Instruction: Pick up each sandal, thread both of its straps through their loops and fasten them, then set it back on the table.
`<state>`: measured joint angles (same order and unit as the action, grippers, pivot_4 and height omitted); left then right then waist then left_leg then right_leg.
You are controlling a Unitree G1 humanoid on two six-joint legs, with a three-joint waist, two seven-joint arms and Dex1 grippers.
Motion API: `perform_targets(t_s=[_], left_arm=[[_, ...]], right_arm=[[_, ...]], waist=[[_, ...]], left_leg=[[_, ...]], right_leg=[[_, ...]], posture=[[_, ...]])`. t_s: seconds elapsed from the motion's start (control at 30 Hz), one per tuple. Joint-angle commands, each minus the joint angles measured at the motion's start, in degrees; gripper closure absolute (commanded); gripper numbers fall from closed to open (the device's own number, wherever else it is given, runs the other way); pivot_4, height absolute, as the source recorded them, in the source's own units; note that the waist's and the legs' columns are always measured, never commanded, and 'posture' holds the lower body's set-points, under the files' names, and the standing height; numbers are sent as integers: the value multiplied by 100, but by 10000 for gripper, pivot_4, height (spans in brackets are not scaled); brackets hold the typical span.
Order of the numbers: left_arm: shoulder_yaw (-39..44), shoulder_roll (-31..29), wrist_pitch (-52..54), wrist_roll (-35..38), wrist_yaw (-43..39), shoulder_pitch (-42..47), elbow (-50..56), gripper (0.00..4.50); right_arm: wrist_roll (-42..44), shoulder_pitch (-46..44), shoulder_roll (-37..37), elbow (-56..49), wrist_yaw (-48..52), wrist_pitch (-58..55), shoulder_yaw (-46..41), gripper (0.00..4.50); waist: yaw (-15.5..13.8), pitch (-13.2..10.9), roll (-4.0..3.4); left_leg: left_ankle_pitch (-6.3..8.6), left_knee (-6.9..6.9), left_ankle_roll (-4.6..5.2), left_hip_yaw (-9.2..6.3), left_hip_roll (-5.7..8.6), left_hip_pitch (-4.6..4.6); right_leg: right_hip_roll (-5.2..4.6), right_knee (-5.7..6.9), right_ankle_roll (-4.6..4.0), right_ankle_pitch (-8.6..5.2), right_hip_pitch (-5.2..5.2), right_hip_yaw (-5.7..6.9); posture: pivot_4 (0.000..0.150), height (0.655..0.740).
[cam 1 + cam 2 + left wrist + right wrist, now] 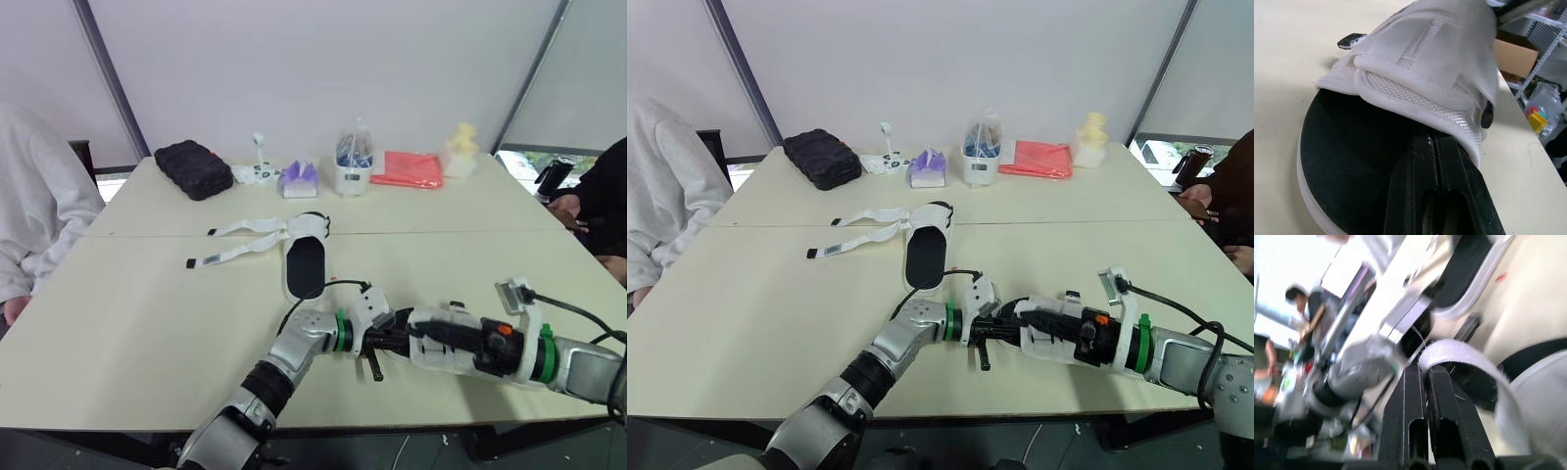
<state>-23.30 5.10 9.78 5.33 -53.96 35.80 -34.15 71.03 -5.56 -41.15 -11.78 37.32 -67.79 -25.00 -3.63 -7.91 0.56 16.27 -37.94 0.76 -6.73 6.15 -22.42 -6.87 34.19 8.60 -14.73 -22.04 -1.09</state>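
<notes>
One white sandal with a black insole point(305, 264) lies on the table point(147, 323) in the middle, its two white straps point(235, 243) spread open to the left. The second sandal point(438, 340) lies on the table near the front edge, under both grippers. My left gripper point(380, 343) is shut and rests on top of its black insole point(1352, 161), under the white mesh upper point(1425, 58). My right gripper point(1422, 374) is shut on a looped white strap point(1462, 357) of this sandal. A thin black piece point(375, 366) hangs down below the left gripper.
Along the far edge stand a black case point(193, 168), a small white device point(257, 172), a purple tissue pack point(299, 179), a clear container point(354, 162), a red bag point(407, 168) and a yellow object point(460, 147). People sit at the left point(34, 206) and the right point(600, 201).
</notes>
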Motion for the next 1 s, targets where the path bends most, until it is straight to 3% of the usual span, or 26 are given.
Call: perform_targets(t_s=[0.03, 0.27, 0.37, 0.47, 0.67, 0.87, 1.0], left_arm=[[-151, -116, 286, -316, 148, -203, -466, 45000], [-144, -114, 312, -302, 174, -197, -452, 45000], [-133, -110, 304, -295, 172, -172, -484, 45000], [-124, -110, 297, -295, 175, -156, -503, 45000], [-104, -112, 295, -293, 179, -136, -524, 45000], [-91, -81, 272, -289, 192, -97, -587, 45000], [-80, -38, 235, -297, 211, -66, -647, 45000]], right_arm=[[212, -248, 36, 222, -356, 117, -371, 44638], [217, -135, 72, 472, -701, 106, -374, 44638], [219, -146, 127, 440, -868, 101, -307, 35145], [255, -251, 164, 371, -954, 253, -396, 21724], [-203, -759, -229, 69, -485, 826, -287, 21724], [-2877, -1418, -1445, 294, 1139, 2757, 1618, 21724], [-3559, -2123, -1472, 1322, 2085, 3186, 2390, 21724]], waist=[[5, 2, -3], [6, 12, -9], [3, 16, -16], [6, 17, -17], [4, 16, -26], [5, 13, -20], [3, 12, -16]], left_leg=[[0, 0, 0, 1, 0, 0], [-1, 0, 2, 2, -2, -1], [-1, 0, 2, 2, -2, -1], [-1, 1, 2, 2, -2, -2], [-1, 1, 2, 8, 0, -2], [-2, 2, 2, 10, 3, -2], [-3, 0, 1, 10, 4, 1]], right_leg=[[0, 0, 0, 0, -2, -2], [4, 2, 7, 4, -5, -3], [4, 2, 7, 4, -6, -4], [4, 3, 7, 4, -9, -4], [5, 4, 9, 4, -11, -7], [6, 6, 14, 4, -14, -1], [7, 5, 22, 7, -8, 1]], posture=[[1500, 7400], [1500, 7400], [1500, 7400], [1500, 7400], [1500, 7400], [1500, 7400], [1500, 7400]])
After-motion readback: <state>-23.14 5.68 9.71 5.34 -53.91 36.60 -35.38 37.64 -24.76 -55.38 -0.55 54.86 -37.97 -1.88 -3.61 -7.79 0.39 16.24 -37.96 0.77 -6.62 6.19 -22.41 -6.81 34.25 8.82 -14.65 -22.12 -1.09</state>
